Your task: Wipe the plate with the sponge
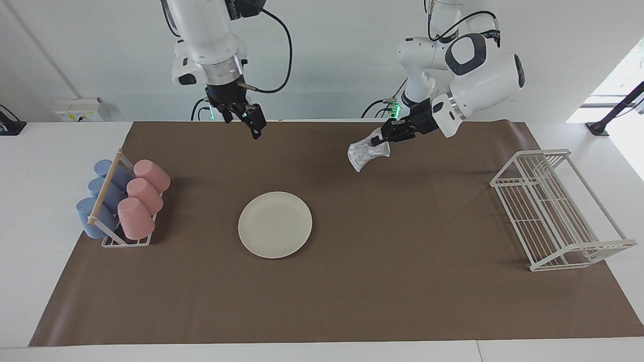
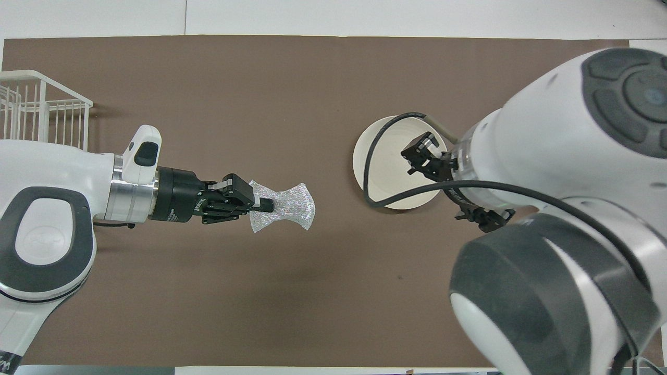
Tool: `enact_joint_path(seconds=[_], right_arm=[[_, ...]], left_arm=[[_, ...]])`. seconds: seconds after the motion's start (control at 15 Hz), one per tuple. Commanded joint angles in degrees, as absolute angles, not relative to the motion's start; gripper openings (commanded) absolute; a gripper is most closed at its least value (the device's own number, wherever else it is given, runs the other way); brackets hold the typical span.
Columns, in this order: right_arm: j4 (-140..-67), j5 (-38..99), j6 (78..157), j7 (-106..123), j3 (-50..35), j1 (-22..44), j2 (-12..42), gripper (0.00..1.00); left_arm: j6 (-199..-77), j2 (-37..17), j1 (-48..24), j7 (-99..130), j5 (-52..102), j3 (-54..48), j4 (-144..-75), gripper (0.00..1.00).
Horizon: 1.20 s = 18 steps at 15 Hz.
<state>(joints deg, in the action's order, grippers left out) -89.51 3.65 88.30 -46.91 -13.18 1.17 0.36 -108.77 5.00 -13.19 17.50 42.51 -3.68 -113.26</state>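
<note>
A brown mat covers most of the white table. At the left arm's end stands a white wire rack; the overhead view catches only its corner. At the right arm's end, a small rack of blue and pink cups appears in the facing view alone. The cream plate lies flat mid-mat; from overhead the right arm and its cable cover part of it. The left gripper is up in the air over bare mat, pinching the sparkly sponge at its middle, so the pad flares at both ends. The right gripper waits high over the mat's robot edge; its fingers are wide apart.
</note>
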Motion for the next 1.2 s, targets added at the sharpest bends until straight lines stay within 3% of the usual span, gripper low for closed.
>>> enact_joint_path(seconds=[0.0,0.4,0.8,1.13], right_arm=[[-91.14,3.08,88.24,-35.54,-13.97,-3.77,-1.05,1.0],[-91.06,2.64,88.42,-11.21,-13.19,-11.51,-0.44,1.0],[-89.92,1.33,88.42,0.86,-3.18,-4.94,0.52,1.0],[-88.95,-0.53,87.89,7.46,0.87,-0.54,0.61,1.0]], left_arm=[[-106.8,2.11,-13.89,21.88,30.72,-3.6,-107.68,0.0],[-95.03,-1.4,-14.23,23.12,2.78,-3.6,-98.54,0.0],[-90.62,-1.67,-14.24,23.11,-19.92,-3.78,-97.65,0.0],[-88.86,-5.44,-14.33,23.03,-40.3,-3.78,-97.56,0.0]])
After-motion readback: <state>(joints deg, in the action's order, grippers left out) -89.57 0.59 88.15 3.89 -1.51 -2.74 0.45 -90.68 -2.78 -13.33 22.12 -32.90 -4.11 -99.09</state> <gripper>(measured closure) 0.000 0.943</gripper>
